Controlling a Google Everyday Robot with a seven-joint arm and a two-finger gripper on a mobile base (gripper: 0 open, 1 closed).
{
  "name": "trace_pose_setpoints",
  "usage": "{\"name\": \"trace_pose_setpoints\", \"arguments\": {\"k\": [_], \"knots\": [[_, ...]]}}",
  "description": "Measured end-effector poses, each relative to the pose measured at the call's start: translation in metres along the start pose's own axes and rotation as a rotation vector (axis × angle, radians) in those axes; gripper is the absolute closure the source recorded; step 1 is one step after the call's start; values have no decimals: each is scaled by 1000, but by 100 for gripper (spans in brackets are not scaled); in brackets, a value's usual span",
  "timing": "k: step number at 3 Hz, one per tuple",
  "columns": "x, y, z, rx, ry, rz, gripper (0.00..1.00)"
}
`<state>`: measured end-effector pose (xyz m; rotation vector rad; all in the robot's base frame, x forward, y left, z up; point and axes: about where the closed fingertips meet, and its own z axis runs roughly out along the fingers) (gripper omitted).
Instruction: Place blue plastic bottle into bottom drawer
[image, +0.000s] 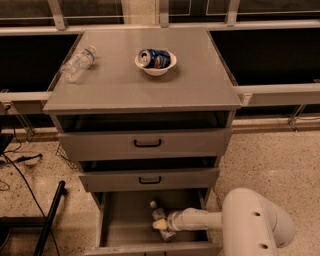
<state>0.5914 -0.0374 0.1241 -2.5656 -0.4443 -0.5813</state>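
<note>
The blue plastic bottle (159, 215), clear with a white cap, is inside the open bottom drawer (125, 220), right of its middle, cap toward the back. My gripper (162, 225) reaches in from the right on its white arm (200, 219) and sits at the bottle's lower body, touching or around it. The bottle's lower end is partly hidden by the gripper.
The two upper drawers (145, 144) stand slightly pulled out above the bottom one. On the cabinet top lie a smaller clear bottle (77, 62) at the left and a white bowl (156, 67) holding a blue soda can (154, 58). A black stand leg (50, 220) and cables are on the floor at the left.
</note>
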Motion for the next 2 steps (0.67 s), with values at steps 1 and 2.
{"name": "trace_pose_setpoints", "arguments": {"k": [1,2], "knots": [[0,0,0,0,0,0,0],[0,0,0,0,0,0,0]]}}
